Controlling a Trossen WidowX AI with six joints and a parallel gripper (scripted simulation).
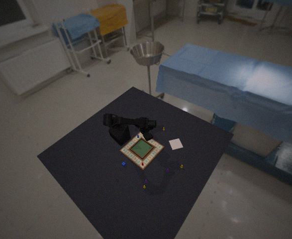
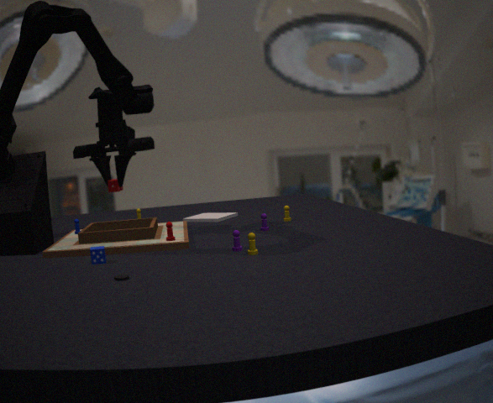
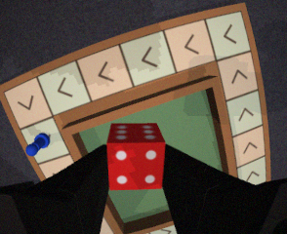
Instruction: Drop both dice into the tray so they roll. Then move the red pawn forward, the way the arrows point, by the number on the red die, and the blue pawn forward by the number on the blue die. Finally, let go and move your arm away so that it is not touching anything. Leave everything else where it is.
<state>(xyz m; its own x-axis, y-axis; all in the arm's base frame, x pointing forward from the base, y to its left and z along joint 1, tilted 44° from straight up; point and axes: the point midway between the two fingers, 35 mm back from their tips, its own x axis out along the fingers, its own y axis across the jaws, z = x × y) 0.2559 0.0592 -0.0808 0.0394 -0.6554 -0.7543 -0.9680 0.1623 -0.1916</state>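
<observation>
Blue die (image 2: 97, 254) sits at the exterior view's lower left, on the dark table just in front of the board. Right of it and higher, the gripper (image 2: 114, 184) is clamped on the red die (image 2: 114, 185), hanging above the tray (image 2: 118, 229). Both dice look small, rigid, light and smooth-sided, best pinched across flat opposite faces.
</observation>
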